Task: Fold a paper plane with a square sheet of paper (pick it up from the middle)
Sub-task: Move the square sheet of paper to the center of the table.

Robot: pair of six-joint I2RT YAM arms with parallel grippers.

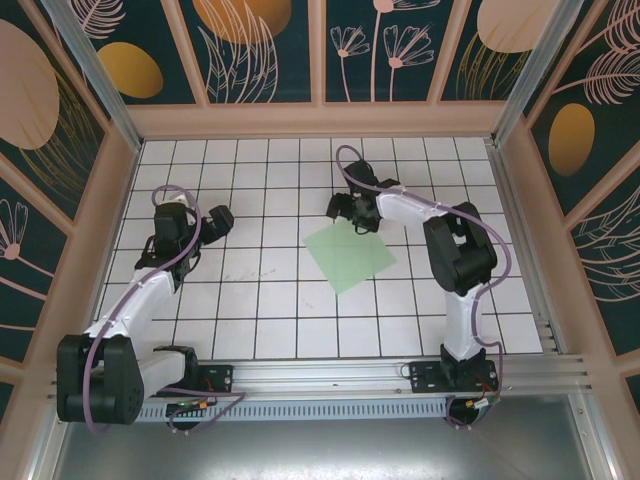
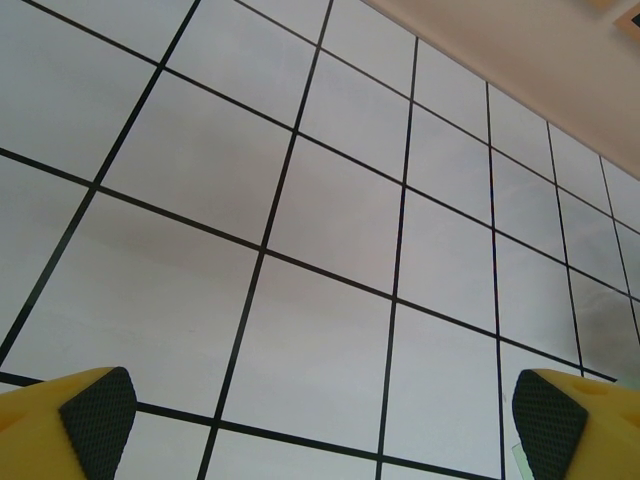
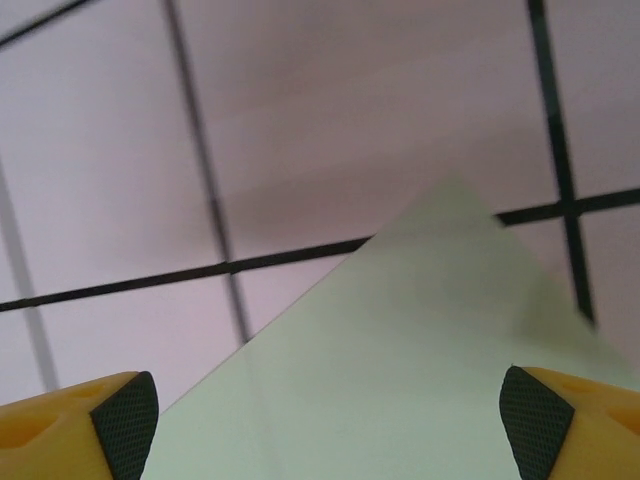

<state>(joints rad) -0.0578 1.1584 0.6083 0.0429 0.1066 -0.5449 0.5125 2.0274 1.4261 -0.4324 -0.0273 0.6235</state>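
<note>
We see square sheet of paper flat on table, right of centre, bare tiles round all edges. Left gripper well left of it, jaws apart, empty. Right gripper over sheet's far corner, jaws wide, nothing held. Far wall well clear.

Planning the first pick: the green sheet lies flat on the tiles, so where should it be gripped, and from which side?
Probably its middle, from straight above: the square sheet of paper lies flat on the table with no lifted edge, so pinching the centre up suits it. The open right gripper hangs over its far corner.
</note>
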